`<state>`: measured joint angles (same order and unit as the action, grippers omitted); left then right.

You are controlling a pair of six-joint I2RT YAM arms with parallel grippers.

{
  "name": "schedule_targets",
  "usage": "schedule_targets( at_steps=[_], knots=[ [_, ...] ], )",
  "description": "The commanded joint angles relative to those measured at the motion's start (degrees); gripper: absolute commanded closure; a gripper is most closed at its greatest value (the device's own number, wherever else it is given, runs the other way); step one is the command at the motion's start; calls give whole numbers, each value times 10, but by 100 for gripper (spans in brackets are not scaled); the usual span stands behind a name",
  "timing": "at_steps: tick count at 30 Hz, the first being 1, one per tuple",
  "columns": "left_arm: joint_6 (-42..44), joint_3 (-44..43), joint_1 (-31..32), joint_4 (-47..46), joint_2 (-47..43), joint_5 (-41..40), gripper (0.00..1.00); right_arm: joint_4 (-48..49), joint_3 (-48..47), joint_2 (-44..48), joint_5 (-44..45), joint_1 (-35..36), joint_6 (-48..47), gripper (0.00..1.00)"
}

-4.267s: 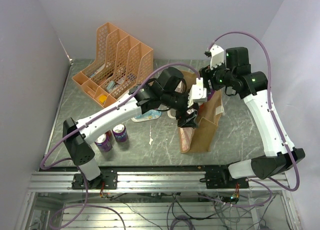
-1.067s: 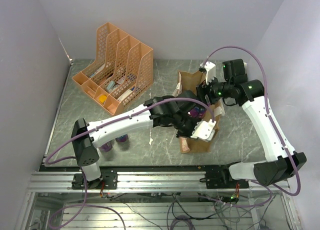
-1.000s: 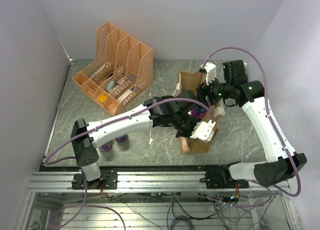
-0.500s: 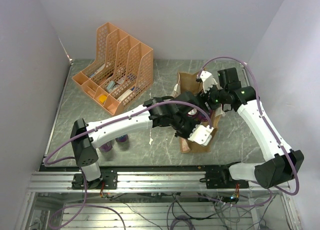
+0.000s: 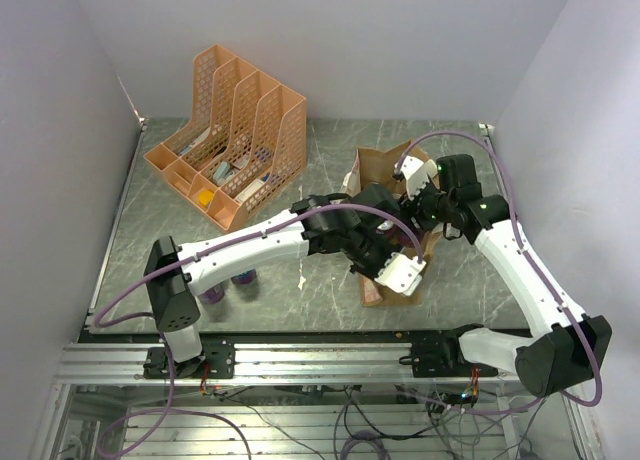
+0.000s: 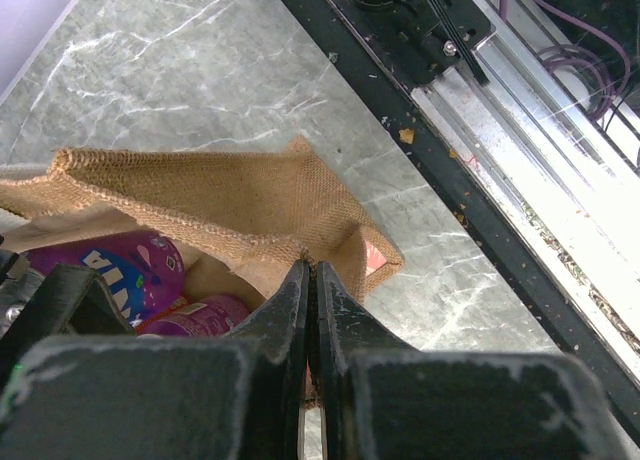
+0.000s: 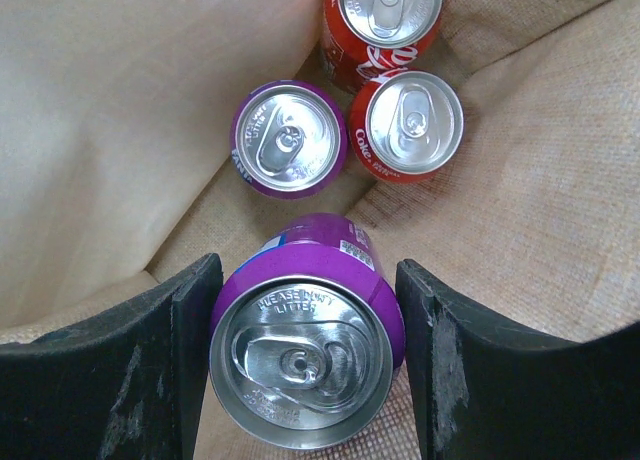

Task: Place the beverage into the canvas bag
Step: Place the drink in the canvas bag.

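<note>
Grey marbled tabletop (image 5: pixel 320 290) carries the canvas bag (image 6: pixel 250 195), whose woven rim the left gripper (image 6: pixel 312 280) pinches tight, apparently to keep the mouth open, while the right gripper (image 7: pixel 308 310) clasps a purple soda can (image 7: pixel 300 365) inside it, above three cans (image 7: pixel 290 140) standing on the bottom.

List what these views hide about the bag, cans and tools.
Top view: bag interior and right tool, covered by left arm and right arm.
Right wrist: whether the held can touches the bag floor; its own body hides that.
Left wrist: left tool, pinching the bag rim, blocks most bagged cans.
Top view: table cans under the left arm, labels too small.
</note>
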<state>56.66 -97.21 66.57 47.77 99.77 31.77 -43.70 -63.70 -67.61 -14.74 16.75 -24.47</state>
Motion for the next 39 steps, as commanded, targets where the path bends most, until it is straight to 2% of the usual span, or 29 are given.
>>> schedule_targets(
  at_steps=[1, 7, 18, 30, 39],
  knots=[
    [38, 7, -8, 30, 34, 5, 92, 87, 19, 9, -17, -5, 3, 91],
    [62, -2, -12, 41, 42, 12, 90, 126, 42, -8, -16, -5, 7, 92],
    [111, -18, -17, 62, 58, 28, 88, 139, 60, -7, 28, -6, 3, 92],
    [88, -48, -17, 47, 83, 51, 86, 189, 116, -11, 9, -6, 7, 92],
    [95, -26, -17, 49, 76, 55, 90, 231, 134, -43, 23, -10, -12, 92]
  ],
)
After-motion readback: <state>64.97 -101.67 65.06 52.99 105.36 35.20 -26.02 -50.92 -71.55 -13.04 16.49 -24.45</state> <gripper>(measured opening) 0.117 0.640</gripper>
